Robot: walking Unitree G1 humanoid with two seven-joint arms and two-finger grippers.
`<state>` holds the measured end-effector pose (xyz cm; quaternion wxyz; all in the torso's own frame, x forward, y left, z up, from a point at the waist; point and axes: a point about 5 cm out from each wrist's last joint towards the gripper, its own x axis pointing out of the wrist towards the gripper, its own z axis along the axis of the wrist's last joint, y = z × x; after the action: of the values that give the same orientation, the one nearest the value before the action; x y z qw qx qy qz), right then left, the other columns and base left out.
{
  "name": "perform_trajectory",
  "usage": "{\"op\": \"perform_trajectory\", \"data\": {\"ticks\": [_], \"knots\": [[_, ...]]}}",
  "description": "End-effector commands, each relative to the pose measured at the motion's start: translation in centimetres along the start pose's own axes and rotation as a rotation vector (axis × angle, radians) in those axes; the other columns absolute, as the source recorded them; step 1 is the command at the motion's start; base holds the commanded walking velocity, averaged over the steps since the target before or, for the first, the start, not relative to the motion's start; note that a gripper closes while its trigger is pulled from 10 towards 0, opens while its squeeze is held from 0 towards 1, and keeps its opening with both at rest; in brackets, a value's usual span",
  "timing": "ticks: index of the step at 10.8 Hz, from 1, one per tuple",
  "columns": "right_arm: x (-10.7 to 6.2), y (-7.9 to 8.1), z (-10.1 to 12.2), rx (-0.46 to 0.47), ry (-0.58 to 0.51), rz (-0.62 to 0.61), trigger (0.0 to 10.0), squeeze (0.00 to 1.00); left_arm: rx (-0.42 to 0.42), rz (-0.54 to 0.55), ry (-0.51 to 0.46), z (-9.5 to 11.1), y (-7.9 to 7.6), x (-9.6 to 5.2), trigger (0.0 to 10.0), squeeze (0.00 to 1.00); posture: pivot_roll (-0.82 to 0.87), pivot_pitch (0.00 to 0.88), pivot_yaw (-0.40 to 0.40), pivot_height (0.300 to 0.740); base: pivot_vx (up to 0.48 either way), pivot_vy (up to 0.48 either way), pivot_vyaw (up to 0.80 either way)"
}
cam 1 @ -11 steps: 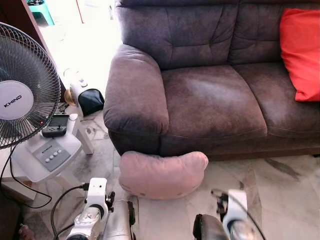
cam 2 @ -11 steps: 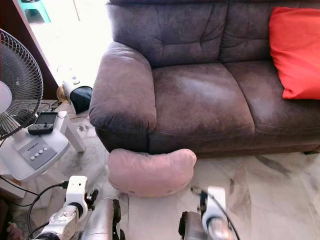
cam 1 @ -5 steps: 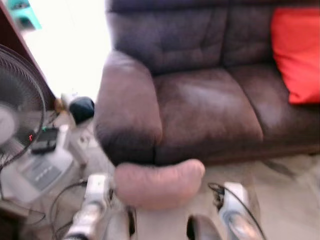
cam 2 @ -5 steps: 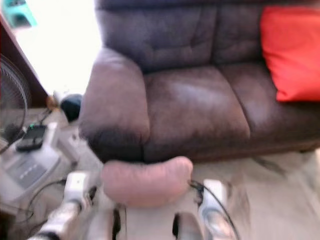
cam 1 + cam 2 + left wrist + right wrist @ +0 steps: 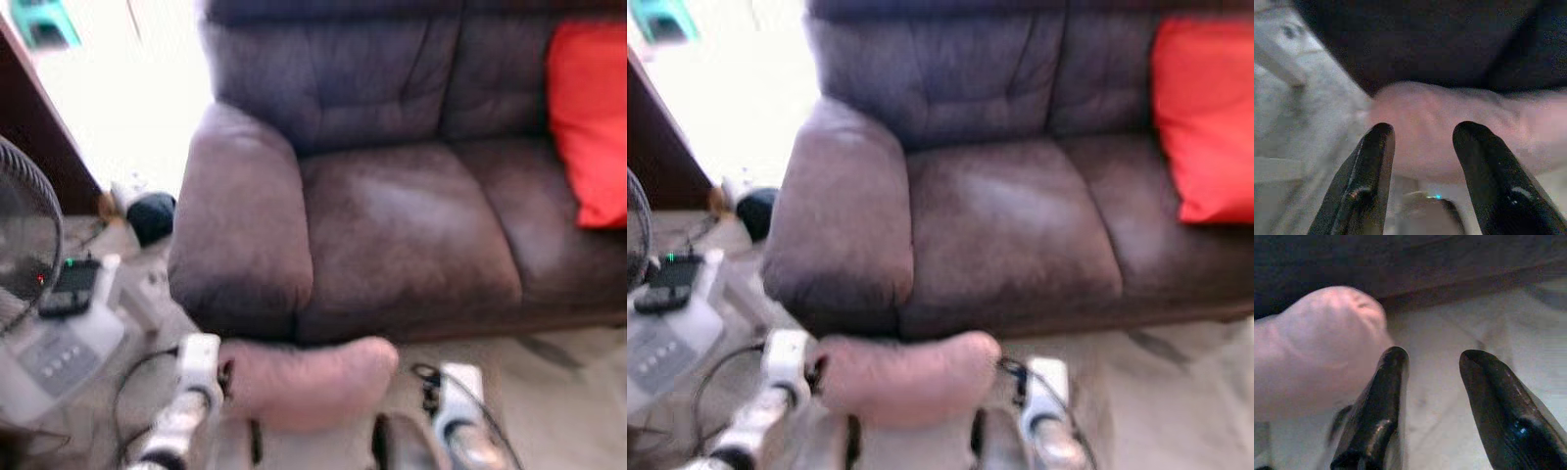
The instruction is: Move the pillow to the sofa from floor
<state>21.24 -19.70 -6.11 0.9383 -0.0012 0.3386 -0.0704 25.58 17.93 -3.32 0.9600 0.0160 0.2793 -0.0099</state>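
Low in the frame, the pink pillow [image 5: 309, 380] lies on the floor against the sofa [image 5: 392, 225] front, long axis running left to right. The left gripper [image 5: 1422, 147] and right gripper [image 5: 1432, 377], both spread open, flank its ends, the left one nearer.

Two silver-white arms show at the bottom of the left eye view, blurred. The left arm [image 5: 186, 411] at lower left is pale and boxy at its end, with a thin black cable looping off it. The right arm [image 5: 458, 416] at lower right has a similar white block with dark wiring. Each claw has two long, glossy black fingers [image 5: 1359, 181], rounded at the tips [image 5: 1376, 401]
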Motion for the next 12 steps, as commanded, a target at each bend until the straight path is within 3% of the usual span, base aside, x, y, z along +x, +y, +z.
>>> {"op": "perform_trajectory", "data": {"ticks": [1,4,5,12], "knots": [[-0.17,0.56,-0.55,-0.007,0.017,0.026,10.0,0.0,0.006,0.02,0.037,-1.06,0.84,-0.44,10.0,0.0,0.06,0.075,-0.015,0.614,0.0,0.0,0.0],[-0.19,0.67,-0.52,-0.011,0.011,0.035,10.0,0.0,0.006,0.022,0.037,-1.06,0.87,-0.45,10.0,0.0,0.05,0.083,-0.015,0.614,0.0,0.0,0.68],[-0.22,0.53,-0.61,0.02,0.014,0.02,10.0,0.0,0.005,0.021,0.037,-1.06,0.86,-0.45,10.0,0.0,0.05,0.083,-0.015,0.614,0.0,0.0,0.0],[-0.2,0.45,-0.52,0.006,0.009,0.017,10.0,0.0,0.012,0.014,0.045,-1.32,0.84,-0.55,10.0,0.0,0.05,0.059,-0.011,0.614,0.0,0.0,0.0]]}}
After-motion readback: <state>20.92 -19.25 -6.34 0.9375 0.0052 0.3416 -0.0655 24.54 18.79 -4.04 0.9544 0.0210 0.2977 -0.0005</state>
